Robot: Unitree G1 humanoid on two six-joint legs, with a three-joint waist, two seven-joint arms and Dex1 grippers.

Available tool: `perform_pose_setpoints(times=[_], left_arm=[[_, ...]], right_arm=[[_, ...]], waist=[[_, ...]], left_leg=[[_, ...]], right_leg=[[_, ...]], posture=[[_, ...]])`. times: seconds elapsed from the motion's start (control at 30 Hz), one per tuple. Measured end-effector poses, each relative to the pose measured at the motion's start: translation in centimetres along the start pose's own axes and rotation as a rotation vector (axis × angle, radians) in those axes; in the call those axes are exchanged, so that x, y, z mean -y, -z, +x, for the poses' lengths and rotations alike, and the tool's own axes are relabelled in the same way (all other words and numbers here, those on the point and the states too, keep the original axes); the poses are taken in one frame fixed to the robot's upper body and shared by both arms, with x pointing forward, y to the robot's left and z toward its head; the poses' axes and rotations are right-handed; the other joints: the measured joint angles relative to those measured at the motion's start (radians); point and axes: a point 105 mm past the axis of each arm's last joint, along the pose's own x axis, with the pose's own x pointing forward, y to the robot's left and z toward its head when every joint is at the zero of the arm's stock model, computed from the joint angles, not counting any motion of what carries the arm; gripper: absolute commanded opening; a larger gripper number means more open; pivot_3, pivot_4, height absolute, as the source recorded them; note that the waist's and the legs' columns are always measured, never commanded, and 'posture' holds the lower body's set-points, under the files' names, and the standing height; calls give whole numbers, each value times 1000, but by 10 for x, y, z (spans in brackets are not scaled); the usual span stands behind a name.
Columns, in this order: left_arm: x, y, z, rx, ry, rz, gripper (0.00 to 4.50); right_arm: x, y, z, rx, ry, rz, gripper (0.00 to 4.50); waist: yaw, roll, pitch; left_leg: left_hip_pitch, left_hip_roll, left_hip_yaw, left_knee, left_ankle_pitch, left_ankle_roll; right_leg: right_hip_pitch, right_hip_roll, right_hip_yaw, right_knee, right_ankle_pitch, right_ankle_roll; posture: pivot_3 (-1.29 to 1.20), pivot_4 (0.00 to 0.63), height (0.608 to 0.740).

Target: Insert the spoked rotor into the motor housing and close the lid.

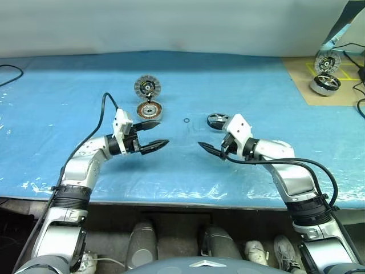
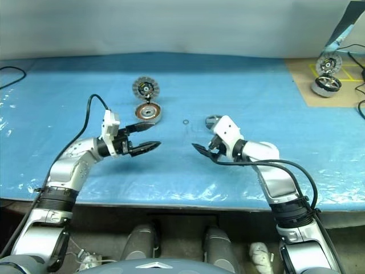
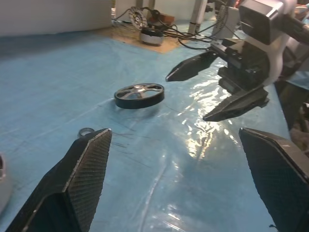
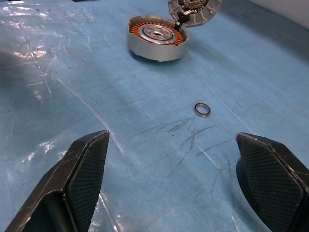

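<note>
spoked rotor lies flat on the blue-covered bench, right of centre in the head view, just beyond the right pincer and partly hidden behind that wrist. it looks like rigid metal, light for its width, with a smooth dark rim likely to slip; the thin spokes seem the weak part, so a grip across the outer rim looks safest. motor housing sits upper centre-left, copper windings showing, with the lid standing tilted just behind it; whether the two are hinged or merely touching is unclear. a small loose ring lies between housing and rotor. left pincer and the right one both hang above the bench with jaws apart, holding nothing.
</note>
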Motion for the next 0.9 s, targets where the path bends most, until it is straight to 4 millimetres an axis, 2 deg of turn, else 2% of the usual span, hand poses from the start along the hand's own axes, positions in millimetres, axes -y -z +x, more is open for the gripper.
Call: perform_pose_setpoints(times=[0.03, 0.13, 0.43, 0.47, 0.5, 0.9], left_arm=[[-2, 0, 1, 6, -13, 6, 4497], [-6, -1, 4, 44, -52, 10, 3886], [-4, 0, 2, 57, -29, -21, 669], [-4, 0, 1, 55, -27, -26, 295], [-4, 1, 1, 54, -25, -28, 15], [-1, 11, -4, 8, -35, -41, 15]], right_arm=[[1, 0, 0, -1, 9, 1, 4322], [1, -1, 3, 11, 29, 12, 3547], [-7, 6, 3, -1, 11, 31, 203], [-7, 6, 3, -1, 10, 31, 0], [-7, 6, 3, 0, 9, 30, 0], [-4, 1, 6, 0, 15, 27, 0]], waist=[[0, 0, 0], [0, 0, 0], [0, 0, 0], [0, 0, 0], [0, 0, 0], [0, 0, 0]], left_leg=[[0, 0, 0, 0, 0, 0], [0, 0, 1, 0, 0, 0], [0, 1, 2, -1, 0, 0], [0, 1, 2, -1, 0, 0], [0, 1, 2, -1, 0, 0], [0, 1, 3, -1, 0, 0]], right_leg=[[0, 0, 0, 0, 0, 0], [-1, 0, 0, 0, 0, 0], [-1, 0, 0, 0, 0, 0], [-1, 0, 0, 0, 0, 0], [-1, 0, 0, 0, 0, -1], [-2, 0, 0, 0, 0, -1]], posture=[[0, 150, 740], [0, 150, 740], [0, 150, 740], [0, 150, 740], [0, 150, 740], [0, 150, 740]])
